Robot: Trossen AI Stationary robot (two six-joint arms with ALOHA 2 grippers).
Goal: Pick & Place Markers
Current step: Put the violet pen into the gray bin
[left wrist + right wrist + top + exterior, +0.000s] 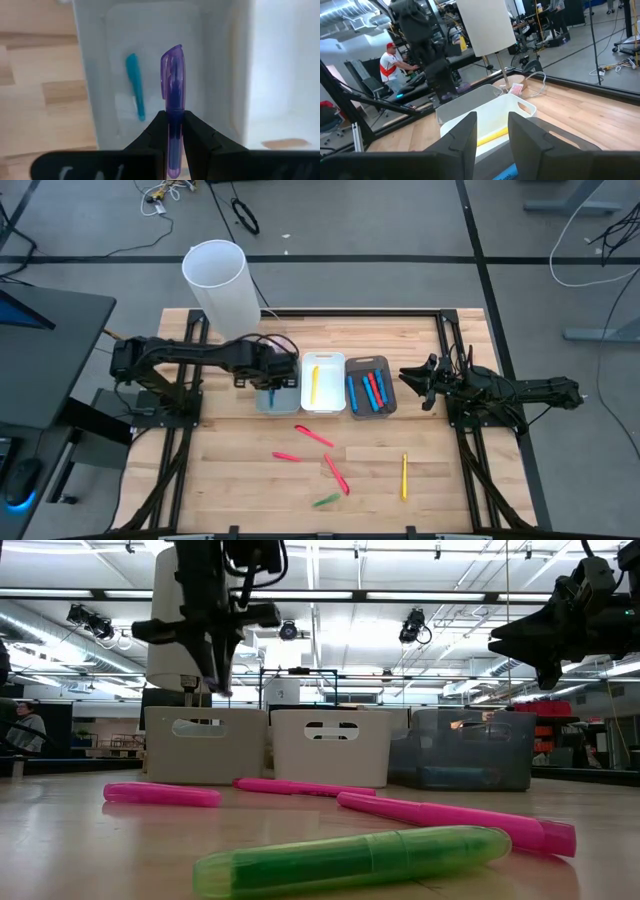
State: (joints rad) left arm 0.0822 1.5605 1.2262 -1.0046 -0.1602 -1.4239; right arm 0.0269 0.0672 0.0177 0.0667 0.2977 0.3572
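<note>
Your left gripper (pixel 174 131) is clenched on the purple marker (pixel 173 90), long axis across the fingers, directly above the left bin (pixel 277 396), a teal marker (pixel 135 85) on its floor. The high and low views show loose markers (pixel 314 435) near the tabletop's front edge. Right gripper (pixel 415 383) hangs released beside the grey bin (pixel 371 385).

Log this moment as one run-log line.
left gripper: shut on purple marker, above left bin | right gripper: open, idle at table's right | loose markers on table
</note>
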